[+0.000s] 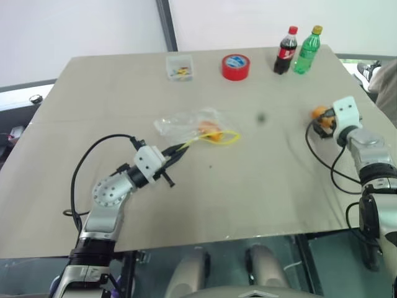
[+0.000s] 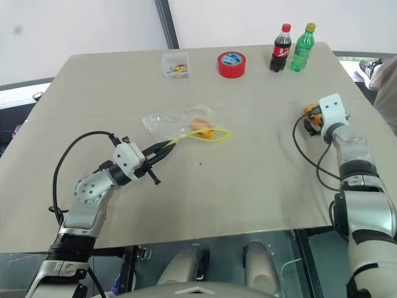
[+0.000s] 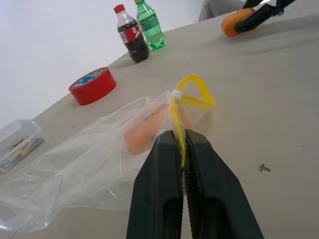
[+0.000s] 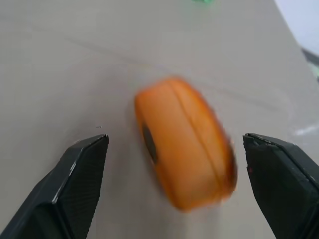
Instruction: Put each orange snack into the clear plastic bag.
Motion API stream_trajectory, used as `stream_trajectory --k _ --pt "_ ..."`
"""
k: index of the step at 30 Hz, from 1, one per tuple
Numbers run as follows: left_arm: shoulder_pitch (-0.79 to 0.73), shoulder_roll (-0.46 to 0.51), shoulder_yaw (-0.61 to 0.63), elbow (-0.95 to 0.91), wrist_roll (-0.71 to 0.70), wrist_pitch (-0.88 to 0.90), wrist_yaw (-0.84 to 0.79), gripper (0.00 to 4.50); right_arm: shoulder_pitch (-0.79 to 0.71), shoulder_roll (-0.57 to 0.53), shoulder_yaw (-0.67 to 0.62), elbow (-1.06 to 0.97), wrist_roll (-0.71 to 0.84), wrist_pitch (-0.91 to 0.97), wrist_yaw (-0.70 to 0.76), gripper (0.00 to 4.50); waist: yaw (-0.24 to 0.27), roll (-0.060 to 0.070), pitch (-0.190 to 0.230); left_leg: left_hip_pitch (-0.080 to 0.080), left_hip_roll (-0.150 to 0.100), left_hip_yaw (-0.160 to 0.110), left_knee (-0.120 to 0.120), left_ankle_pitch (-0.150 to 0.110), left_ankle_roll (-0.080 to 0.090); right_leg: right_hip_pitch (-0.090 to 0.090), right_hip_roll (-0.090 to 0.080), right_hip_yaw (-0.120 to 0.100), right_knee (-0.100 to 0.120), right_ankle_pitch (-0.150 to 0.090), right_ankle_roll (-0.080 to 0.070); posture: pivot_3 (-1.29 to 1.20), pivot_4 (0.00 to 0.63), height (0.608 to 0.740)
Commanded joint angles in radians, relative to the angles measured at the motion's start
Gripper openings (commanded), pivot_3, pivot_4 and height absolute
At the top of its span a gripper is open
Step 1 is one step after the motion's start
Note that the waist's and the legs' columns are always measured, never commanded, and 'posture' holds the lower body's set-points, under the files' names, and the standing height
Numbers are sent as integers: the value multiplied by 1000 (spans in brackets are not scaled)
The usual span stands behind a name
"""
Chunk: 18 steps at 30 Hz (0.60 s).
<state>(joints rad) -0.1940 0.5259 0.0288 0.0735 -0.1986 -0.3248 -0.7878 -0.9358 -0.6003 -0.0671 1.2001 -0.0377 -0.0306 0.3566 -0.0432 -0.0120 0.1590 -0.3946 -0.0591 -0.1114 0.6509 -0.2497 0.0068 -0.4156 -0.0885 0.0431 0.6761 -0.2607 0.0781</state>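
Near the table's right edge, the right gripper (image 4: 177,186) stands spread wide around a light, slippery-looking oval orange snack in shiny wrapping (image 4: 185,167), best pinched across its sides, while the left gripper (image 3: 180,149) clamps the crinkly clear plastic bag's (image 3: 89,167) yellow seal strip (image 3: 192,97) mid-table.

My left gripper (image 3: 183,144) is pinched on the yellow seal strip (image 3: 192,94) of the clear plastic bag (image 3: 84,169), and the strip loops up just past the fingertips. The bag lies crumpled on the table (image 3: 269,114), with one orange snack (image 3: 142,134) inside it near the fingers. Further off I see a red tape roll (image 3: 92,85), a cola bottle (image 3: 131,35) and a green bottle (image 3: 149,25) side by side, and a small clear box (image 3: 17,144). At the far edge, the other orange snack (image 3: 237,22) sits between the right gripper's (image 3: 261,14) black fingers.
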Motion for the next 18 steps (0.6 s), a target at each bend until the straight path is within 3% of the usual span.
stream_trajectory --k 1,3,6,8,16,18 --pt "3 9 17 -70 -2 12 20 0 -51 -8 -35 51 12 -28 -14 4426 0 0 0 0 0 0 0 0 0 0 0 0 0 0 0 0 150 740" --pt "9 11 21 -80 -2 20 26 0 -58 -12 -42 62 16 -38 -7 4426 -1 0 0 0 0 0 0 0 0 0 0 0 0 0 0 0 150 740" --pt "20 15 27 -96 -5 31 32 0 -57 -20 -46 61 14 -68 5 3302 -1 0 0 0 0 0 0 0 0 0 0 0 0 0 0 0 150 740" --pt "24 17 28 -103 -7 36 33 0 -48 -22 -38 53 4 -87 22 2324 -1 0 0 0 0 0 0 0 0 0 0 0 0 0 0 0 150 740" --pt "22 19 28 -100 -14 35 30 0 -6 -28 -54 -14 36 -158 134 2324 -1 0 0 0 0 0 0 0 0 0 0 0 0 0 0 0 150 740" --pt "19 18 28 -95 -15 31 29 0 64 -16 -44 -172 77 -131 253 2324 0 0 0 0 0 0 0 0 0 0 0 0 0 0 0 0 150 740"
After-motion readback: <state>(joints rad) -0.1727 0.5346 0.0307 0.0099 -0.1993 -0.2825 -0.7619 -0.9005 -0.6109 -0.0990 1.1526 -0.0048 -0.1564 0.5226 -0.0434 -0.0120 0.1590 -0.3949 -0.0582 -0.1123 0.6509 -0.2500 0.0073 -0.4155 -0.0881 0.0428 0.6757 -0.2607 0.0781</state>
